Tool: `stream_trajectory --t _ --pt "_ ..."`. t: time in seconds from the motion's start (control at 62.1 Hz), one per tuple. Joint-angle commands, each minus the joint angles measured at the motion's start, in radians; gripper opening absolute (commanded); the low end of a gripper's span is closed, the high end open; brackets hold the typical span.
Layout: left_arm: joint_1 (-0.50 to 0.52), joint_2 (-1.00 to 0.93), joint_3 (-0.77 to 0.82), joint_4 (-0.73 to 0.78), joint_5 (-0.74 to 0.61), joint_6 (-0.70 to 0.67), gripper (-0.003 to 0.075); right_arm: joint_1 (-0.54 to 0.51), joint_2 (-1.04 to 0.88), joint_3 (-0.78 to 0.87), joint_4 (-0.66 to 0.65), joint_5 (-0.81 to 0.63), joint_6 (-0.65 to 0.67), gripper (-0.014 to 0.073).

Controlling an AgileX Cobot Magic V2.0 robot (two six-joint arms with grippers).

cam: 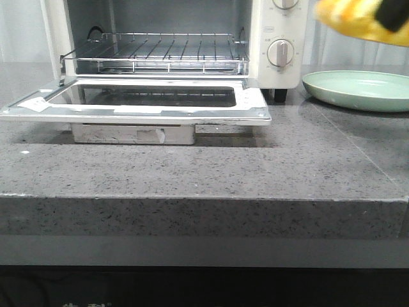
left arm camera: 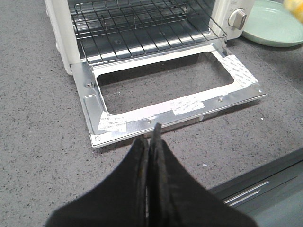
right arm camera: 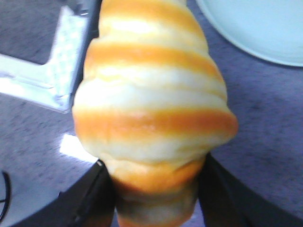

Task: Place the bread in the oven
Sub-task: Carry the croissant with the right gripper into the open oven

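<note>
The bread (right arm camera: 151, 94), a glossy orange roll with pale yellow stripes, is held in my right gripper (right arm camera: 154, 184), whose black fingers press on its two sides. In the front view the bread (cam: 358, 19) hangs in the air at the top right, above the plate, with a black finger (cam: 393, 16) on it. The white oven (cam: 265, 45) stands at the back left, its glass door (cam: 147, 99) folded down flat and its wire rack (cam: 160, 51) bare. My left gripper (left arm camera: 151, 137) is shut and empty, held high above the counter.
A pale green round plate (cam: 361, 89) lies to the right of the oven, with nothing on it; it also shows in the left wrist view (left arm camera: 272, 23) and the right wrist view (right arm camera: 255, 26). The grey stone counter ends in a front edge (cam: 204, 198).
</note>
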Motion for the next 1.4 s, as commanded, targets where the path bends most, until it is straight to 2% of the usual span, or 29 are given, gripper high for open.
stream_trajectory --t 0.0,0.177,0.274,0.386,0.676,0.918,1.063,1.385 --pt "-0.002 -0.001 -0.026 0.007 -0.072 -0.005 -0.0018 0.106 -0.016 -0.049 -0.007 -0.042 0.049 0.0152" --pt "-0.002 -0.001 -0.026 0.007 -0.072 -0.005 -0.0018 0.304 0.066 -0.139 -0.166 -0.044 0.215 0.0152" --pt "-0.002 -0.001 -0.026 0.007 -0.072 -0.005 -0.0018 0.374 0.144 -0.232 -0.279 -0.015 0.29 0.0152" --pt "-0.002 -0.001 -0.026 0.007 -0.072 -0.005 -0.0018 0.421 0.249 -0.343 -0.353 -0.006 0.329 0.0152" --pt "-0.002 -0.001 -0.026 0.007 -0.072 -0.005 -0.0018 0.426 0.504 -0.665 -0.421 0.007 0.332 0.0152" --pt "-0.002 -0.001 -0.026 0.007 -0.072 -0.005 -0.0018 0.422 0.691 -0.895 -0.556 0.036 0.332 0.0152" --pt "-0.002 -0.001 -0.026 0.007 -0.072 -0.005 -0.0018 0.418 0.758 -0.961 -0.606 0.026 0.332 0.0152" --pt "-0.002 -0.001 -0.026 0.007 -0.072 -0.005 -0.0018 0.417 0.774 -0.962 -0.678 -0.048 0.332 0.0152"
